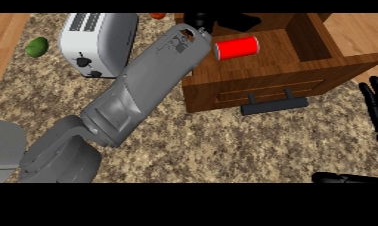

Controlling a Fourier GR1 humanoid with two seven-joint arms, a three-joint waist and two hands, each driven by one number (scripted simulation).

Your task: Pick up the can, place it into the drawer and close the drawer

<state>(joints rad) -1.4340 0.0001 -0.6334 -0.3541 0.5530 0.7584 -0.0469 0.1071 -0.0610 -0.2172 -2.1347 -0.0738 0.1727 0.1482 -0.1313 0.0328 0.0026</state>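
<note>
Red can [236, 48] lying in drawer [247, 71], just beside left hand [198, 21].

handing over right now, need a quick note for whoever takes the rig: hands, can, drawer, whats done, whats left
Left hand: over the drawer's back left corner, beside the can; whether it is open or shut cannot be told.
Right hand: open, resting at the view's right edge.
Can: lying on its side inside the open drawer.
Done: can is in the drawer.
Left: pull the left arm clear, then push the drawer shut, probably at its handle.
</note>
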